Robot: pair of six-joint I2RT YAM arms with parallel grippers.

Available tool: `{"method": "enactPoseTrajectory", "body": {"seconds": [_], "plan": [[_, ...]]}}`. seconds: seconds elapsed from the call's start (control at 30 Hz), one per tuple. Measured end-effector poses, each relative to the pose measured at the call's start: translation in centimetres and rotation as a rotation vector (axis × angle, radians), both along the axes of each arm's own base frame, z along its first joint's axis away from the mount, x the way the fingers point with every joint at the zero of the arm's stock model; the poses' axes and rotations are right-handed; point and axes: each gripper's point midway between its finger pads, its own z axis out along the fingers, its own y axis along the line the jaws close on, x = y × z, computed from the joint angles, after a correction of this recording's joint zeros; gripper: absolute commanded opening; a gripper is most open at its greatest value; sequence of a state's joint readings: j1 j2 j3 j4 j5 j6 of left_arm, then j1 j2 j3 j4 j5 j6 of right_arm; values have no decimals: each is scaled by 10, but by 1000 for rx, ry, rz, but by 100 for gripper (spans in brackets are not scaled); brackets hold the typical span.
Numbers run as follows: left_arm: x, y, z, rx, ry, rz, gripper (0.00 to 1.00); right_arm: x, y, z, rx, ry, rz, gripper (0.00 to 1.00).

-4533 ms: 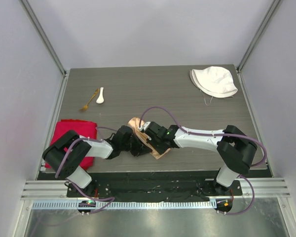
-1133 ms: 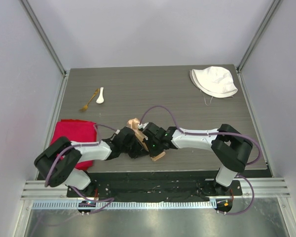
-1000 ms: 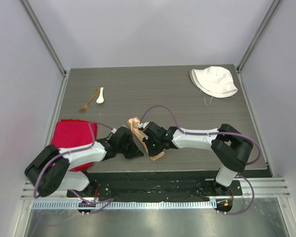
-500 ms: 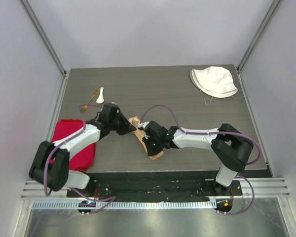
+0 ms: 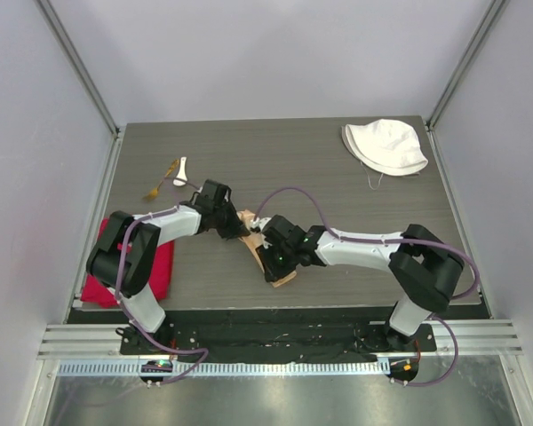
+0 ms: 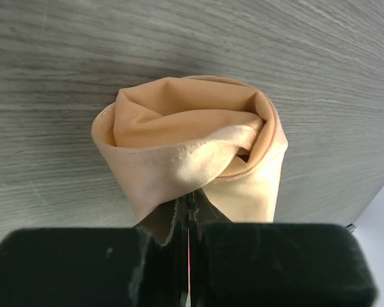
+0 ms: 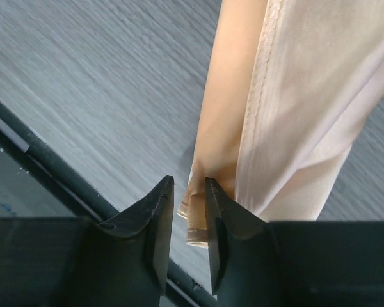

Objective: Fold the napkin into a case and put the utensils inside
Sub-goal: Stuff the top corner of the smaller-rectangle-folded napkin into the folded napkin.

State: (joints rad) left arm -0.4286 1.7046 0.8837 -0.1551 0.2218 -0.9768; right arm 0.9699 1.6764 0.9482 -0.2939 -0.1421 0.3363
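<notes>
The peach-orange napkin [image 5: 247,222] lies bunched and twisted as a long strip on the table's near middle. My left gripper [image 5: 234,228] is shut on its far end; in the left wrist view the cloth [image 6: 185,144] balloons just past the closed left gripper [image 6: 189,206]. My right gripper [image 5: 273,269] is at the strip's near end [image 5: 286,280]. In the right wrist view the right gripper [image 7: 189,198] is slightly open, and a folded edge of the napkin [image 7: 198,220] lies in the gap. The white spoon [image 5: 180,169] and gold fork [image 5: 163,182] lie far left, away from both grippers.
A bright red cloth [image 5: 166,266] lies at the near left, partly under the left arm. A white fabric hat [image 5: 386,146] sits at the far right corner. The dark wood-grain table [image 5: 338,186] ends close in front of the right gripper at a black edge rail [image 7: 57,166].
The left arm moved a short way farther back at the napkin's far-left side, still shut on the cloth. The right jaws have parted from shut to slightly open.
</notes>
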Motion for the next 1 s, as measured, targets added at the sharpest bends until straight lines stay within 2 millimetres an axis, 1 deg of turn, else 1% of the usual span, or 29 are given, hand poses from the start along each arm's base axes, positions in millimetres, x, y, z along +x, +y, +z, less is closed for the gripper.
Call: {"method": "enactPoseTrajectory", "body": {"seconds": [0.1,0.2,0.23,0.33,0.4,0.47,0.53,0.57,0.6,0.7,0.73,0.77,0.87,0.9,1.0], "plan": [[3,1,-1,14,-14,-15,0,0,-6,16,13,-9,-8,37],[6,3,-1,33,-30,-29,0,4,-9,40,53,-31,-29,39],[6,4,-1,41,-35,-33,0,8,-6,51,78,-42,-34,39],[9,8,0,73,-47,-41,0,18,-3,65,108,-61,-51,40],[11,11,0,91,-52,-44,0,27,-2,70,120,-70,-68,39],[11,12,0,101,-54,-45,0,36,-3,71,119,-69,-86,37],[11,13,0,105,-58,-50,0,45,-2,66,110,-66,-99,36],[11,13,0,106,-59,-52,0,50,-2,63,102,-62,-104,31],[11,13,0,107,-59,-53,0,54,-1,58,96,-58,-110,29],[11,13,0,108,-61,-55,0,63,-1,45,75,-39,-124,28],[11,13,0,108,-61,-56,0,63,-2,41,68,-33,-127,29],[11,13,0,108,-61,-56,0,63,-3,37,59,-25,-130,33],[11,12,0,107,-62,-58,5,63,-4,35,55,-23,-132,38],[11,13,1,107,-64,-59,9,65,-4,36,60,-26,-134,38],[11,13,6,106,-73,-62,14,63,-9,35,65,-23,-139,40]]}}
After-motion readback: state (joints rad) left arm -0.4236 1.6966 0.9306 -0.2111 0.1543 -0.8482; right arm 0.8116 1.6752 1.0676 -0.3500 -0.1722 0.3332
